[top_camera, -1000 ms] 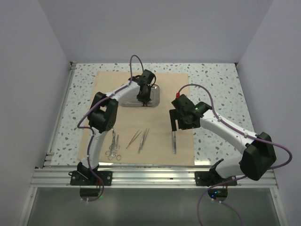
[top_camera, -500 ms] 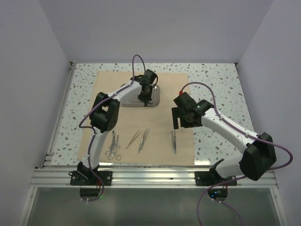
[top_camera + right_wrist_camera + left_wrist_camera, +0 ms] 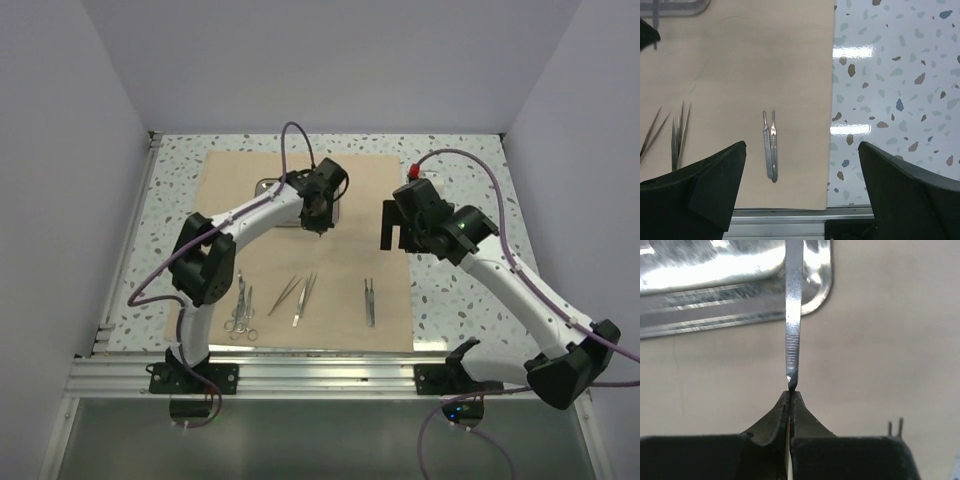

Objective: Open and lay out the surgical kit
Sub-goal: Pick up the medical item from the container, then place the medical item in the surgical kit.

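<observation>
Left gripper (image 3: 790,392) has swung right, off the steel tray (image 3: 740,300); its fingers are pinched tight on the end of a scalpel handle (image 3: 793,330), held over the beige cloth (image 3: 225,190) with its far end across the tray's corner. Right gripper (image 3: 801,146) has risen and pulled back (jaws spread wide, nothing in them); the scalpel handles below lie flat near the cloth's right edge, unmoved.

The right gripper (image 3: 393,237) has lifted away from the scalpel handles. The left gripper (image 3: 790,396) has carried a scalpel (image 3: 793,330) past the tray (image 3: 823,289) edge.
</observation>
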You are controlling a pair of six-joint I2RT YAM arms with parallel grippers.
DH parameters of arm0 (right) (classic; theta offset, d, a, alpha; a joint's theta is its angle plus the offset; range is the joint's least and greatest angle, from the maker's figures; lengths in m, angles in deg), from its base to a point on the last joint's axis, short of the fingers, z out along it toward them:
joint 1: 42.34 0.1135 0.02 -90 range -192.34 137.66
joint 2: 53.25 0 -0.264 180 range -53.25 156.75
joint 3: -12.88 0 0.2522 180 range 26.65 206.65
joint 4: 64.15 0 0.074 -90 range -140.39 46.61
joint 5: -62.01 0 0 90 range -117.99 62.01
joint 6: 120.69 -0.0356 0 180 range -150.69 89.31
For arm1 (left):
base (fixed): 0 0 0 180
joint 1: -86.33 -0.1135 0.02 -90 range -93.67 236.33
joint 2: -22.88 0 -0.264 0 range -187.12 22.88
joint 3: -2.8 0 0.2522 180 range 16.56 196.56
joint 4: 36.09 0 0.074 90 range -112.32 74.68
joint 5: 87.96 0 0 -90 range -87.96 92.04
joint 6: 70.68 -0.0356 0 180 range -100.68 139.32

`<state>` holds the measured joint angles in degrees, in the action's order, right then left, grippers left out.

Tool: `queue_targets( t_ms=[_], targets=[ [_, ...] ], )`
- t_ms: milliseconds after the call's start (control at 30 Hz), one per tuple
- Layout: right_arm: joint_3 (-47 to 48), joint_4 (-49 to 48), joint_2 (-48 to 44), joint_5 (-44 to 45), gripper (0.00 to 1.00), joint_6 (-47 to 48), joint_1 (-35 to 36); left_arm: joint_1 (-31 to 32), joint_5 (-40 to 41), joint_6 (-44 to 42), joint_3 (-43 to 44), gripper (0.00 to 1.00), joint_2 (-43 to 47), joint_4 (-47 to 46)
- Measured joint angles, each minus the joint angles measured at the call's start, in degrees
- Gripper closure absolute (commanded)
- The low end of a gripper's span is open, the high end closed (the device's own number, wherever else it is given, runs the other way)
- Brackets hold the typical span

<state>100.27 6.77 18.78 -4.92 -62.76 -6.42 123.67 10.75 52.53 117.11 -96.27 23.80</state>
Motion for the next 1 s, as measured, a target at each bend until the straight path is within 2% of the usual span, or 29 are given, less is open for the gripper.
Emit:
queue_targets(
  t_ms=[233,367,500,567,600,733,800,1000],
  targets=[
    [-3.02,3.06,-11.08,-0.15,0.02,-3.43,-0.11,14.84,2.23,14.25,-9.97,1.0,8.79,-0.02],
    [-5.79,6.58,-18.18,0.02,0.02,-4.66,-0.13,23.28,2.49,22.6,-11.41,1.0,8.39,0.13],
    [-6.86,10.58,-23.08,0.5,0.02,-5.79,-0.26,29.03,2.86,29.27,-9.4,1.0,5.07,0.26],
    [-7.04,12.35,-24.79,0.92,0.02,-6.23,-0.26,30.64,2.86,31.28,-8.09,0.88,2.71,0.26],
    [-7.08,13.16,-25.51,1.14,0.02,-6.4,-0.26,31.3,2.86,32.2,-7.41,0.74,1.46,0.2],
    [-7.1,16.02,-27.61,1.62,0.02,-6.62,-0.31,32.28,2.93,34.69,-6.1,0.46,-1.9,0.57],
    [-7.1,17.03,-28.35,1.73,0.01,-6.58,-0.31,32.15,3.52,35.34,-4.66,0.38,-2.36,1.77],
    [-7.15,17.0,-33.2,1.64,0.02,-6.64,-0.31,31.95,8.17,36.04,4.39,0.35,-0.96,7.76]
  ],
)
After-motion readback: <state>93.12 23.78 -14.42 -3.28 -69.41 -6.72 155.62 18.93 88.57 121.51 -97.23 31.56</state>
